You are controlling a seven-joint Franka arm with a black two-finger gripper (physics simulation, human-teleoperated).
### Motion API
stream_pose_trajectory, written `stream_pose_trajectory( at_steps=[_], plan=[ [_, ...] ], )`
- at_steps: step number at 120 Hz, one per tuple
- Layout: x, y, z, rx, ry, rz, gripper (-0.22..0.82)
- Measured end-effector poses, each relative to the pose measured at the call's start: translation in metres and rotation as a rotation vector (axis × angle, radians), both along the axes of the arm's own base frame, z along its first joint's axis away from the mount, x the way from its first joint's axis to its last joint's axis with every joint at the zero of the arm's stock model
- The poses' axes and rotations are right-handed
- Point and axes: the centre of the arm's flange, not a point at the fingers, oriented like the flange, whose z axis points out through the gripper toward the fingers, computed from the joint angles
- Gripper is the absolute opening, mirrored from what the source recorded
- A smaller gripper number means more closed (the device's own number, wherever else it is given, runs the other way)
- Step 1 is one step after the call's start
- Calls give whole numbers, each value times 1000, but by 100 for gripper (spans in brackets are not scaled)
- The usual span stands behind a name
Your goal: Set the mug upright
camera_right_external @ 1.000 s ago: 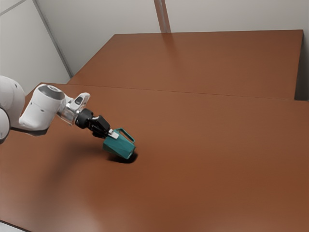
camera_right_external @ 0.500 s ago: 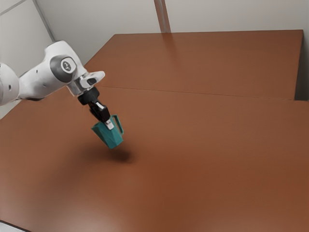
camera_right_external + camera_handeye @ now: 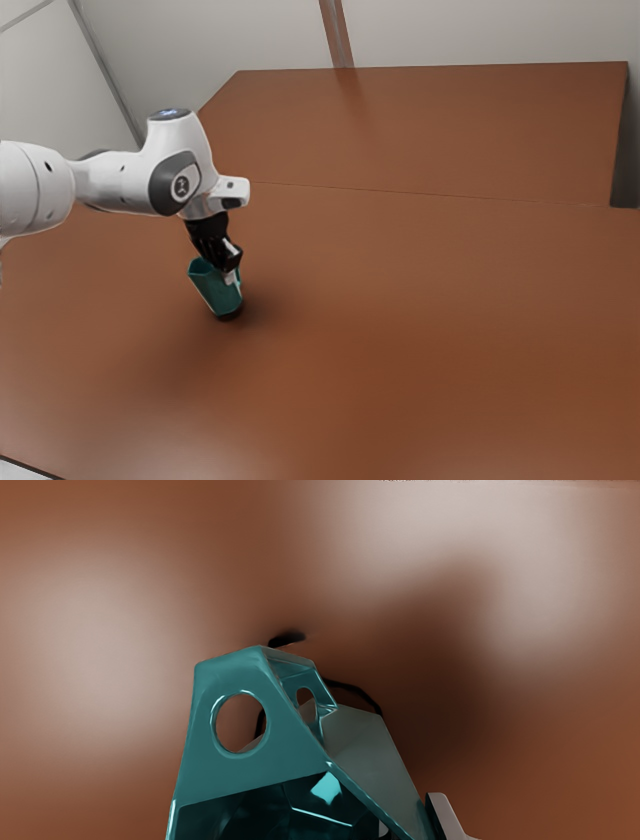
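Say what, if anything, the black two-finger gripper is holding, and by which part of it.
The gripper holds the teal, faceted, glossy mug by its side wall, at the rim.

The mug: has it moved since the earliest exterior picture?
Yes. Judged against the brown wall strip, the mug is farther toward the exterior view's left, and it leans less.
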Motion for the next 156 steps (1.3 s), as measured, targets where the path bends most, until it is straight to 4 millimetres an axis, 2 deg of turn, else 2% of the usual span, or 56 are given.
stream_pose_trajectory(
  at_steps=[21,41,52,72,101,117,128,156],
  plan=[
    [4,-1,-5,9,-23,71,-16],
    [5,-7,-2,1,-38,113,19],
    [4,-8,7,1,-53,134,34],
    [0,-12,48,-15,-98,170,48],
    [27,-18,159,-44,-170,198,57],
    [28,-18,209,-53,-177,208,58],
    [23,-18,222,-51,-152,213,59],
    [14,-20,221,-48,-80,222,60]
  ],
)
